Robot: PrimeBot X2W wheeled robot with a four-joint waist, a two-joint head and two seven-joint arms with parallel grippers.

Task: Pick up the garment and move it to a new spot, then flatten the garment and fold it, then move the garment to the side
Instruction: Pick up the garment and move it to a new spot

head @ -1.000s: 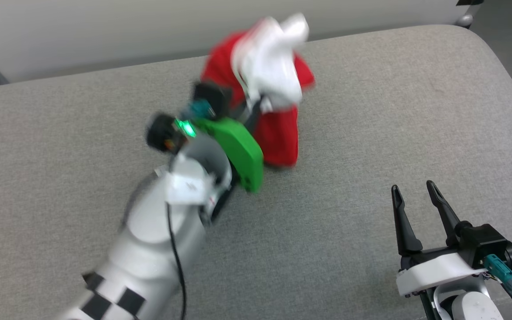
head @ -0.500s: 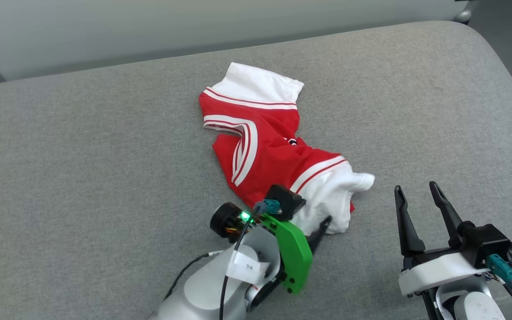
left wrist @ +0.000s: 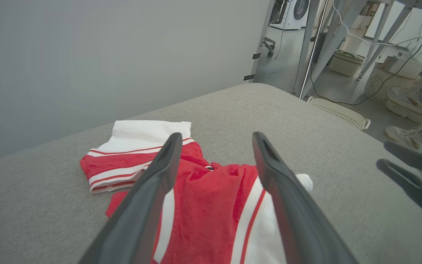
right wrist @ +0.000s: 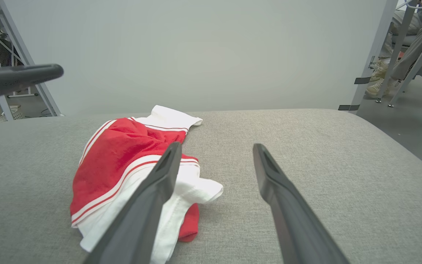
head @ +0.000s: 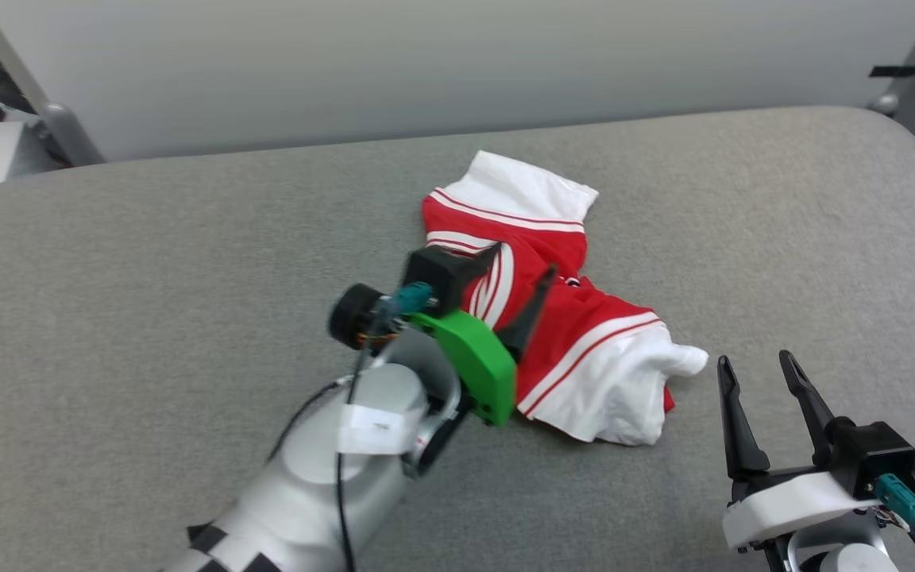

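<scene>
While my right claw (head: 754, 361) and left claw (head: 523, 260) both stand spread and empty, the garment (head: 561, 334) lies crumpled on the grey table (head: 148, 262).

Nearest me, my right claw sits over the table's near right, fingers apart, just beside the garment's near white sleeve. Past it, my left claw reaches in over the garment's red middle, fingers wide with no cloth pinched between them; whether its tips touch the fabric I cannot tell. Bunched around the table's middle, the garment shows a red body with red-and-white stripe trim, its far white sleeve lying flat toward the pale wall.
</scene>
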